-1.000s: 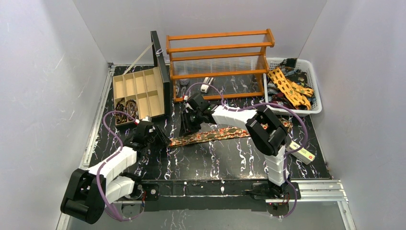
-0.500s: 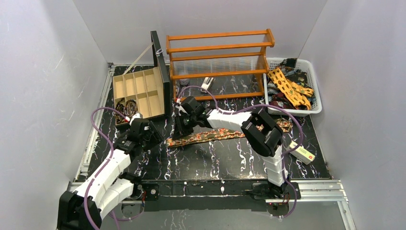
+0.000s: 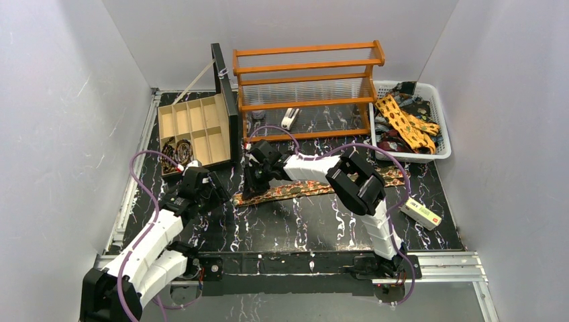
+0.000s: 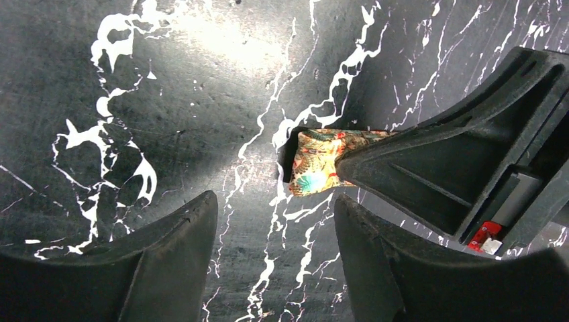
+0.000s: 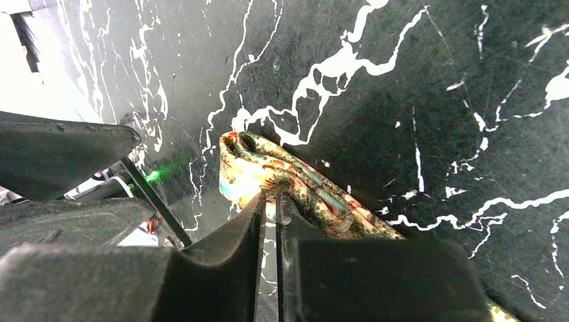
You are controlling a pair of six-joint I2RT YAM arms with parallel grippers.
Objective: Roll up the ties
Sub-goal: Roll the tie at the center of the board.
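A brown-red tie [image 3: 322, 187] with gold-green motifs lies flat across the middle of the table. My right gripper [image 3: 251, 188] is over its left end. In the right wrist view its jaws [image 5: 270, 199] are pinched shut on the folded end of the tie [image 5: 295, 188]. My left gripper [image 3: 216, 194] is just left of that end, open and empty. In the left wrist view it [image 4: 275, 204] is over bare table, with the tie end [image 4: 317, 168] ahead of it, held under the right gripper's fingers [image 4: 456, 161].
A wooden compartment box [image 3: 201, 127] at the back left holds coiled ties [image 3: 176, 151]. An orange wooden rack [image 3: 307, 87] stands at the back. A white basket [image 3: 439, 127] with more ties [image 3: 406, 124] is at the back right. A white-and-red box [image 3: 421, 213] lies at the right.
My right gripper has come down onto the tie at its left end. My left arm has swung out and its gripper has backed a little away from the tie end.
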